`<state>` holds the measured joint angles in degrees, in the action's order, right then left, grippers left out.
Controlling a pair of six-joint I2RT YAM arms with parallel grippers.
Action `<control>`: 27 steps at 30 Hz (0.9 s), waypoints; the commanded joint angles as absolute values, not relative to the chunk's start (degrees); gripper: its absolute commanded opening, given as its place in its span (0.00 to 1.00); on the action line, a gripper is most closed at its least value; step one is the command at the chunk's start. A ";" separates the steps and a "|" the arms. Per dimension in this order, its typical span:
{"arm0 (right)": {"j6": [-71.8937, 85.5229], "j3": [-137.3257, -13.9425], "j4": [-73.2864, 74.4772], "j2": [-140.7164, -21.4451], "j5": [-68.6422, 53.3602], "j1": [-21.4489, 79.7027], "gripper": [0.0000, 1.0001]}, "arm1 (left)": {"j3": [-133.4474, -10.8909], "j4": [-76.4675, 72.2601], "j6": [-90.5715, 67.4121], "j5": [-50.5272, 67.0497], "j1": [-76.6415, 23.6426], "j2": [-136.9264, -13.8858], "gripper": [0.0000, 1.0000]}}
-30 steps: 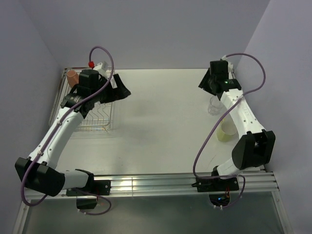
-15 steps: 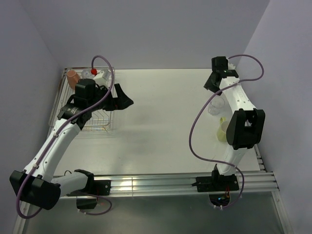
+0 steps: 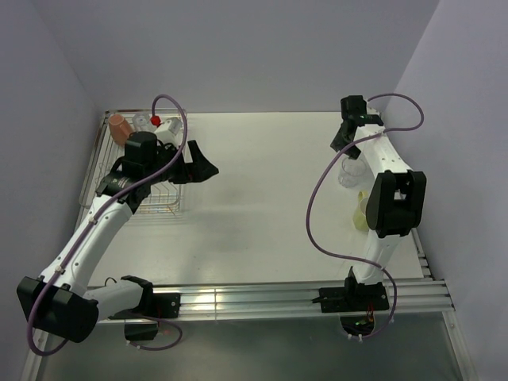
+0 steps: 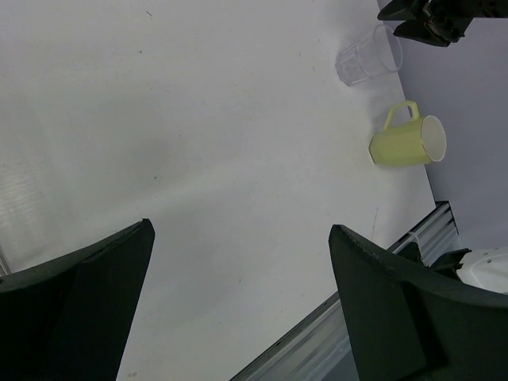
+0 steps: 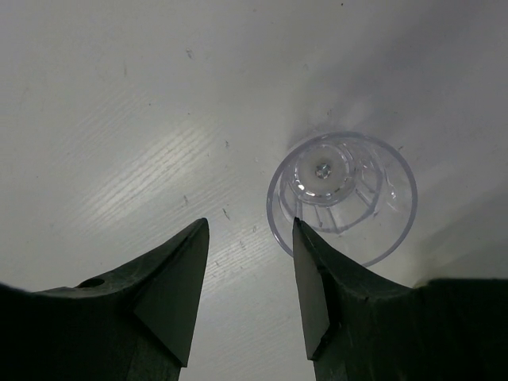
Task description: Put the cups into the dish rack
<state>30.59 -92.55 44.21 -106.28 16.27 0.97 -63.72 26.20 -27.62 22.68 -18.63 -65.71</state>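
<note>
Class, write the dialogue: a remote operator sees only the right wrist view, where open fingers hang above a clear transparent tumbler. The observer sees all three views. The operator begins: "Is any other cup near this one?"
Observer: Yes. A pale yellow-green mug with a handle sits on the table, just nearer the arm bases than the clear transparent tumbler and apart from it.
Operator: Is anything loaded yet?
Observer: A terracotta-orange cup is in the far left corner of the silver wire dish rack.
Operator: What is the other arm doing?
Observer: The left gripper is open and empty, by the rack's right side.
</note>
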 commanded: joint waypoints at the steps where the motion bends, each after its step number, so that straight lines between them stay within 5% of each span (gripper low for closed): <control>1: 31.38 -92.29 43.24 -107.31 18.02 0.70 0.54 | -63.11 23.47 -26.37 24.08 -18.72 -64.51 0.99; 27: 31.38 -86.40 39.11 -108.10 16.44 0.62 0.48 | -62.67 23.99 -26.37 22.50 -18.72 -66.71 0.99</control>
